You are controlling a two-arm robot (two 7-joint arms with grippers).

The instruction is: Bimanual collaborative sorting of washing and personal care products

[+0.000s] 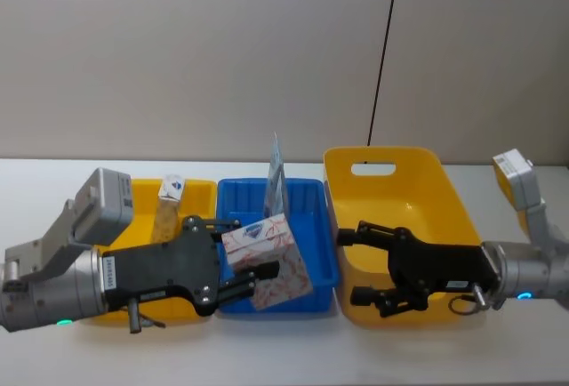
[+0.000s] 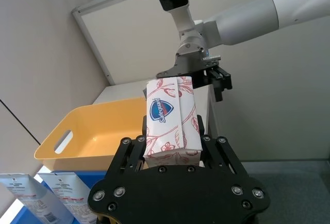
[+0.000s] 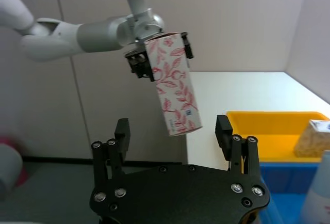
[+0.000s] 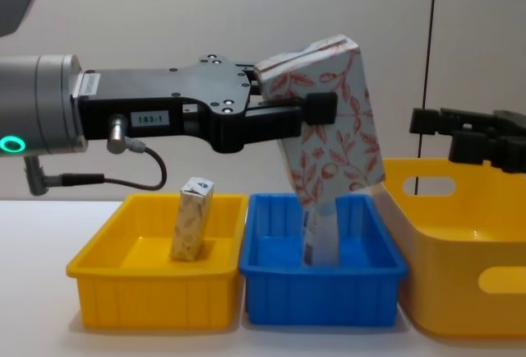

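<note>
My left gripper [image 1: 253, 248] is shut on a white box with red leaf print [image 1: 271, 266], held tilted in the air over the blue bin [image 1: 316, 288]. In the chest view the box [image 4: 329, 118] hangs above that bin [image 4: 320, 299]. My right gripper [image 1: 360, 264] stands open and holds nothing, over the large yellow basket [image 1: 391, 190] and just right of the box. A tall pale-blue pouch [image 1: 276, 177] stands in the blue bin. A cream carton [image 4: 191, 217] stands in the small yellow bin [image 4: 148, 299].
The three containers sit side by side on the white table [image 1: 498, 350], small yellow bin left, blue bin in the middle, yellow basket right. A grey wall with a black cable [image 1: 384, 48] rises close behind them.
</note>
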